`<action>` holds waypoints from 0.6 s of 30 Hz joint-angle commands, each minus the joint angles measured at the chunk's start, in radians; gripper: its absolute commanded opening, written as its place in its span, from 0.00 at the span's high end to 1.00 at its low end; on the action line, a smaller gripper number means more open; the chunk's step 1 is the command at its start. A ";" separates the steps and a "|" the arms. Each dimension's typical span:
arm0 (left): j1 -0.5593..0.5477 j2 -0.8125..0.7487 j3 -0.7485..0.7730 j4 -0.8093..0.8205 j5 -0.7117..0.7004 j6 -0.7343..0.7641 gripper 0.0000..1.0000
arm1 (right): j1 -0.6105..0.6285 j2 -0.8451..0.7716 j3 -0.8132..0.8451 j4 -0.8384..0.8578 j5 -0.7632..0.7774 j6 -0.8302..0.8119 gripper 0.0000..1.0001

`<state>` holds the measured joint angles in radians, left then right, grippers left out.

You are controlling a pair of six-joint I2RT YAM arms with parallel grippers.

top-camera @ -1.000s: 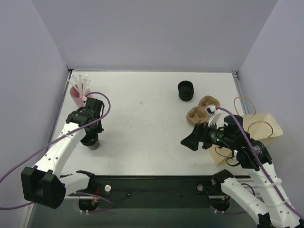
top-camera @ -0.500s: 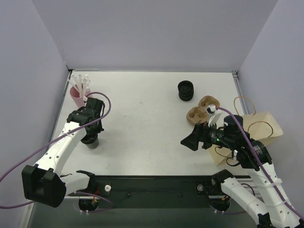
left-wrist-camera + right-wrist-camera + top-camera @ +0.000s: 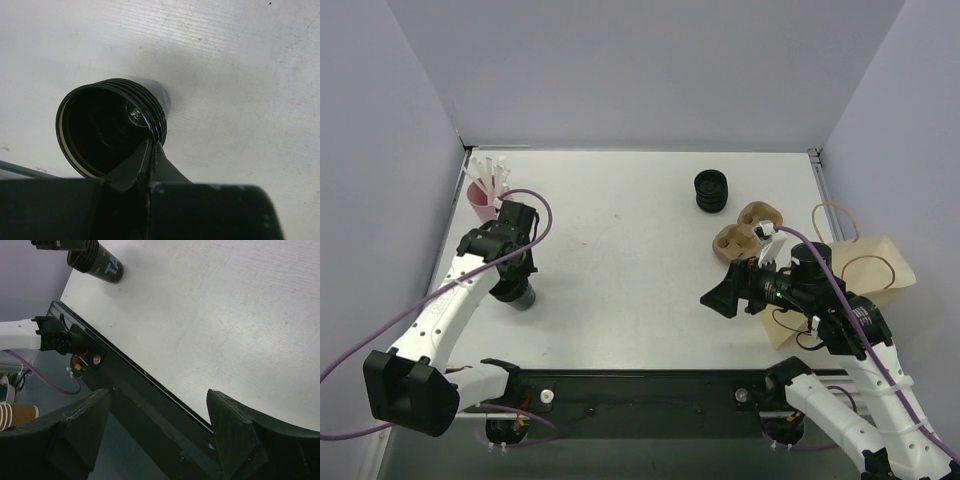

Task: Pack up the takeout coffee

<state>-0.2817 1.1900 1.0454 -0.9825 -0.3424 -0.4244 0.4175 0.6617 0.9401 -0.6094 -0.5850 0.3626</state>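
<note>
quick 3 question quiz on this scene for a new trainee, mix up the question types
1. True or false: the left claw is shut on the rim of the black coffee cup.
2. Which stands nearest the pink cup of sticks? A) the brown paper bag B) the black coffee cup C) the stack of ribbed rings
3. Fill in: the right claw has its jaws ____.

Key: 1 true; 2 B; 3 open
</note>
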 commanded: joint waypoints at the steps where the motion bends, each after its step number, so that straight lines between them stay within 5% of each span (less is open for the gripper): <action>1: 0.004 0.006 0.064 -0.016 0.009 0.016 1.00 | -0.006 -0.027 0.008 0.022 -0.012 -0.007 0.20; 18: 0.003 0.019 0.180 -0.107 -0.066 0.058 1.00 | -0.006 -0.011 0.031 0.019 -0.009 0.004 0.20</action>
<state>-0.2817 1.2125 1.1442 -1.0580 -0.3855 -0.3859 0.4175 0.6621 0.9401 -0.6094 -0.5846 0.3649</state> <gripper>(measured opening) 0.066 0.799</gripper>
